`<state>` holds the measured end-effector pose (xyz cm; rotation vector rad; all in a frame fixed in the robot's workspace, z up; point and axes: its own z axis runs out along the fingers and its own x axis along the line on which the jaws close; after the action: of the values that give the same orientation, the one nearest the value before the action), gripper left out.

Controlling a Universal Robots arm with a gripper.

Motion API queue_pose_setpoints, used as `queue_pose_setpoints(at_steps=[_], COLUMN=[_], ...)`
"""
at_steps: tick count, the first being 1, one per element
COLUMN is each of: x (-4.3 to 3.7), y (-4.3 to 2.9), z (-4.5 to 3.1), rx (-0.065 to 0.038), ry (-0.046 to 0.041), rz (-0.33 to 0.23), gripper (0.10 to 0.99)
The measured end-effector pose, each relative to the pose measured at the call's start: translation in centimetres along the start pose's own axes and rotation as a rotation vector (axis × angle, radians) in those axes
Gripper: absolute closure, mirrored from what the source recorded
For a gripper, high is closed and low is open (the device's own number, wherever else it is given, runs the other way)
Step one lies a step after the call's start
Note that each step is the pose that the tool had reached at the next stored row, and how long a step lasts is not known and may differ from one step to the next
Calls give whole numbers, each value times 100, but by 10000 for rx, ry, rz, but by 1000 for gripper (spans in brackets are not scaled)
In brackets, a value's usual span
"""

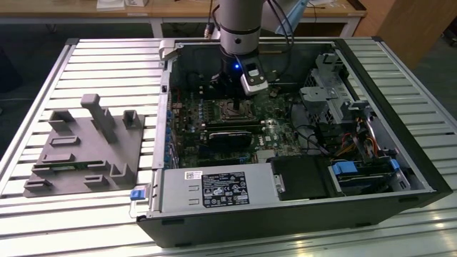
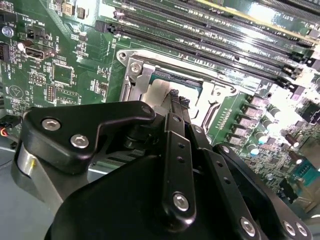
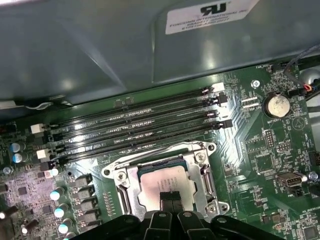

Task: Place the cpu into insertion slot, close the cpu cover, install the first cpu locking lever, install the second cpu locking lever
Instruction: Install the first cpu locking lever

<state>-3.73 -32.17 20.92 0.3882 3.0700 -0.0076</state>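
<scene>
The cpu (image 3: 155, 184) lies flat in the insertion slot (image 1: 232, 111) on the green board, its pale metal top facing up. The silvery cpu cover (image 3: 204, 175) lies down around it, with the chip showing through its window. My gripper (image 3: 170, 196) is shut, its two black fingertips (image 3: 165, 197) together right over the chip's top near one edge. The second wrist view has the same fingertips (image 2: 174, 95) in front of the cpu (image 2: 159, 92) and the cover (image 2: 136, 75). I cannot tell whether the tips touch the chip. In the exterior view the arm (image 1: 239, 32) reaches down into the open case.
Long black memory slots (image 3: 140, 130) run beside the socket, with the grey power supply (image 3: 100, 45) beyond them. Capacitors (image 3: 60, 210) stand close by. A black graphics card (image 1: 228, 138), drive bays (image 1: 357, 171) and cables fill the case. A grey fixture (image 1: 85, 144) sits on the table.
</scene>
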Motion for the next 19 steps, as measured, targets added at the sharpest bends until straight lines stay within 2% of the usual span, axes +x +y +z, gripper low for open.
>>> queue_pose_setpoints(at_steps=[5,15,19], x=[-2,-11,-12], y=[-2,-2,-1], z=[-33,-232,-244], rx=[-3,-8,-11], ry=[0,-16,-19], rz=[-70,-82,-82], gripper=[980,980,980])
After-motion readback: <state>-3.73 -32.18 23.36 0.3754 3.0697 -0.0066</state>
